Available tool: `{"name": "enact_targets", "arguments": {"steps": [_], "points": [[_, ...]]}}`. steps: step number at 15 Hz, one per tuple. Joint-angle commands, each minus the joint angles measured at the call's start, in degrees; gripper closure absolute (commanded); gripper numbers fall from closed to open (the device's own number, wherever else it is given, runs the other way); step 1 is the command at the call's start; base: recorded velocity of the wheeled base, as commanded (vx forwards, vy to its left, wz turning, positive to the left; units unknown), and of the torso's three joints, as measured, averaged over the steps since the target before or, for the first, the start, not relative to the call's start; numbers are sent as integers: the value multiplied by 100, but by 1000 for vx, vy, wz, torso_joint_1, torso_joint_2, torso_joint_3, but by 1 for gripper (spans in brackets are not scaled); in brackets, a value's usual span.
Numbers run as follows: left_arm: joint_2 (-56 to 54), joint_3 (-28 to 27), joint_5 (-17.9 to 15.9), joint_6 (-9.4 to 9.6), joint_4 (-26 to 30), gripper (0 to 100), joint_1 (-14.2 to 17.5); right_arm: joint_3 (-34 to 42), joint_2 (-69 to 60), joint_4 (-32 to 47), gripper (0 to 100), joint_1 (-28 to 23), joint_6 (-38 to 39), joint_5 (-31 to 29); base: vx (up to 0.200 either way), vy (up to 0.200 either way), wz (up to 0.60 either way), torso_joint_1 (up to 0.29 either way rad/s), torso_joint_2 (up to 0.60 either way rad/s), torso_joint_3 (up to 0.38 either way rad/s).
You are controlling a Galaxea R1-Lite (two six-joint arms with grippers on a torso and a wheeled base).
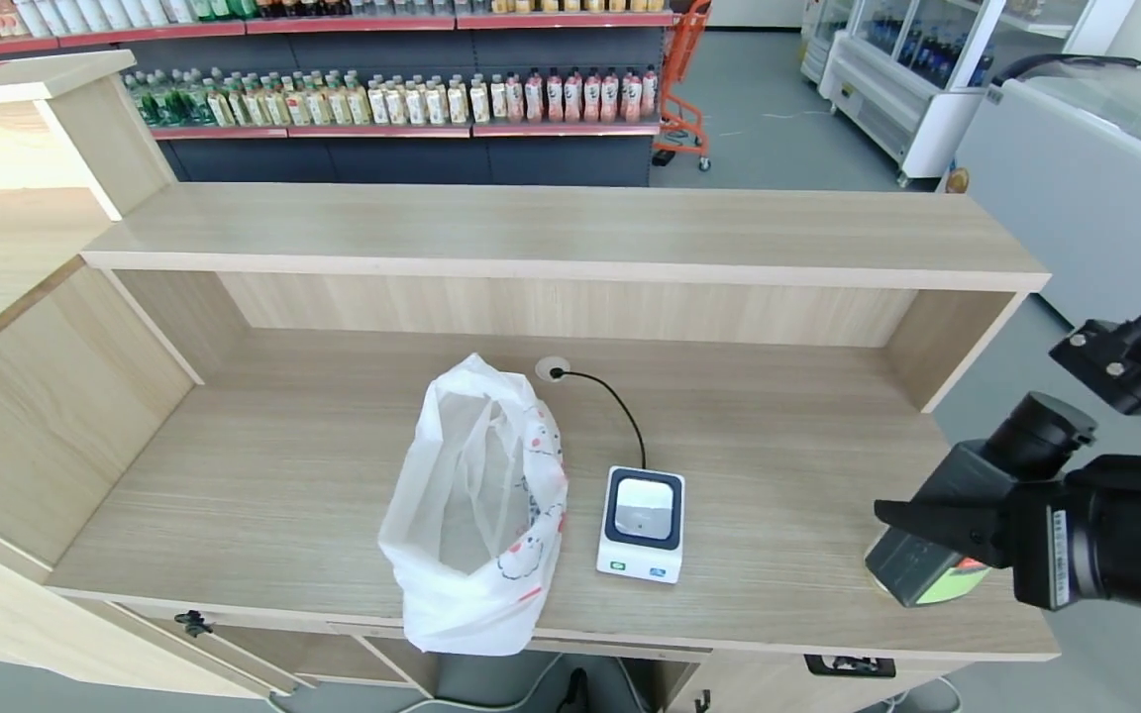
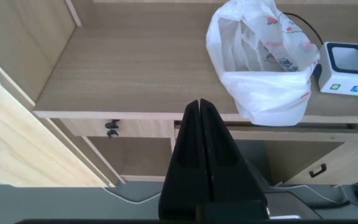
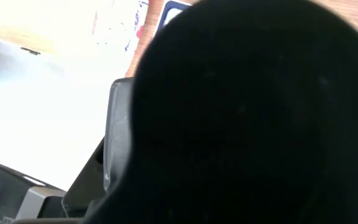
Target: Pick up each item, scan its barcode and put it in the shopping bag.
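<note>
A white plastic shopping bag [image 1: 476,505] stands open on the wooden counter [image 1: 778,446], with the white barcode scanner [image 1: 641,522] just to its right, screen up. At the counter's right front corner my right gripper [image 1: 917,535] is shut on a dark grey bottle [image 1: 962,475] with a black cap and a green and red label, held tilted above the counter edge. The same dark bottle [image 3: 253,112] blocks most of the right wrist view. My left gripper [image 2: 199,121] is shut on nothing, low in front of the counter, left of the bag [image 2: 263,59] and scanner [image 2: 347,67].
The counter has a raised back ledge [image 1: 561,233] and side walls. The scanner's black cable [image 1: 620,401] runs to a hole behind the bag. Drawers [image 2: 114,127] sit under the counter front. Store shelves and freezers stand beyond.
</note>
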Motion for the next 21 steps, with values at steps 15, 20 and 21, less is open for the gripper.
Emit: {"name": "enact_targets", "arguments": {"steps": [15,20,21], "points": [[-2,-2,0,1,2,100,1,-1597,3591,-455,100,-1,695,-909,0,67,0,1,1,0],[-2,-2,-9,1,2,100,1,-2230,4461,-455,100,16,1126,-1128,0,0,0,0,0,0],[-2,-2,0,1,2,100,1,-2265,4549,-464,100,34,1126,-1199,0,0,0,0,0,0]]}}
